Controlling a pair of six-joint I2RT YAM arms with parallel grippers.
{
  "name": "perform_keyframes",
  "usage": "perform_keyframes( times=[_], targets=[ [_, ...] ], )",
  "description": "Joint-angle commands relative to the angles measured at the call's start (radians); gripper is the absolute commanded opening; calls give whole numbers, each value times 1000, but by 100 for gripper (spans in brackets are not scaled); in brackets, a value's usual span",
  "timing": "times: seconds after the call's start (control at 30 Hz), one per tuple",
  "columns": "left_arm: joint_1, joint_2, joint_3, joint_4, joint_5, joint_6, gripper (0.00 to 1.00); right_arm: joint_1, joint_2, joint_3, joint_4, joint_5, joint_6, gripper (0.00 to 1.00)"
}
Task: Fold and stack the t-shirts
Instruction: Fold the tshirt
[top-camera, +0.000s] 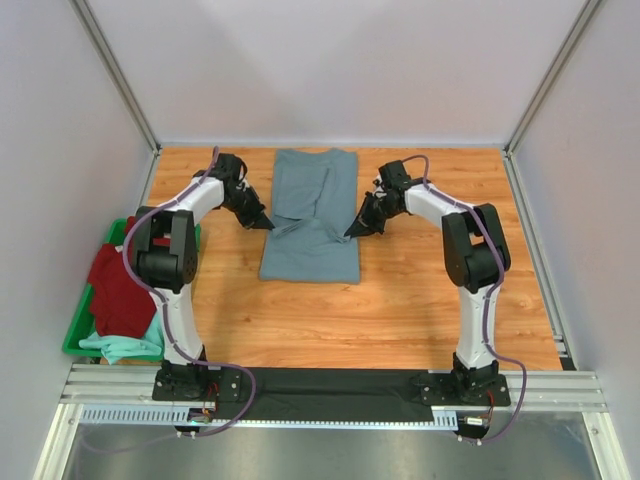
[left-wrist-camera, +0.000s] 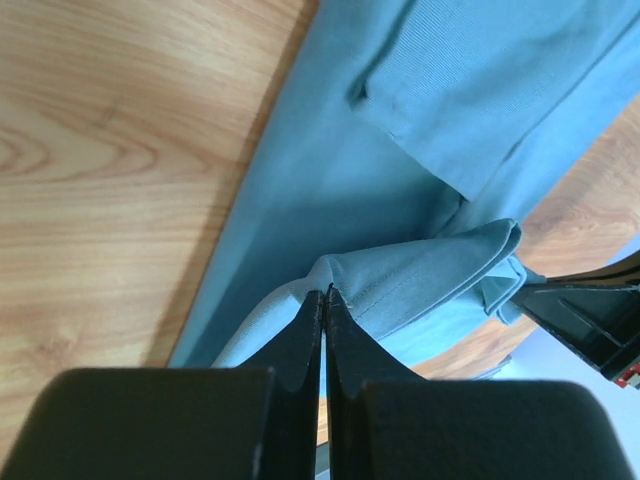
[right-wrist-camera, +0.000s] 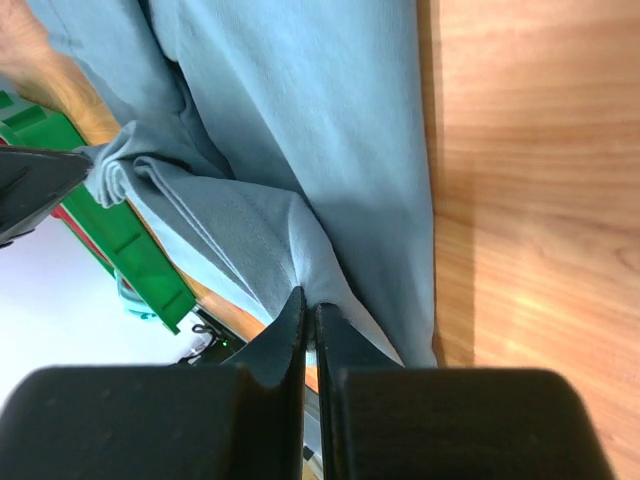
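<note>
The slate grey-blue t-shirt (top-camera: 312, 215) lies lengthwise in the middle of the wooden table, its sides folded inward. My left gripper (top-camera: 268, 224) is shut on a pinch of its left edge, and the cloth rises to the fingertips (left-wrist-camera: 327, 292) in the left wrist view. On the opposite edge my right gripper (top-camera: 350, 234) is shut on a raised fold of the same shirt (right-wrist-camera: 330, 120), right at its tips (right-wrist-camera: 308, 300). The dark red t-shirt (top-camera: 120, 285) and the mint-green one (top-camera: 125, 347) lie bunched in the bin at the left.
The green plastic bin (top-camera: 75, 330) sits on the table at its left edge beside the left arm's base. White walls enclose the table on three sides. Bare wood (top-camera: 440, 300) shows in front of the shirt and to its right.
</note>
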Motion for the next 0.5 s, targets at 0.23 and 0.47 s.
perform_keyframes(
  times=[0.23,0.47],
  targets=[
    [19,58,100,-26,29,11,0,-31,65,124,-14,-63,-9,0],
    [19,98,153,-32,47,-11,0,-50,87,147,-11,-75,-1,1]
  ],
)
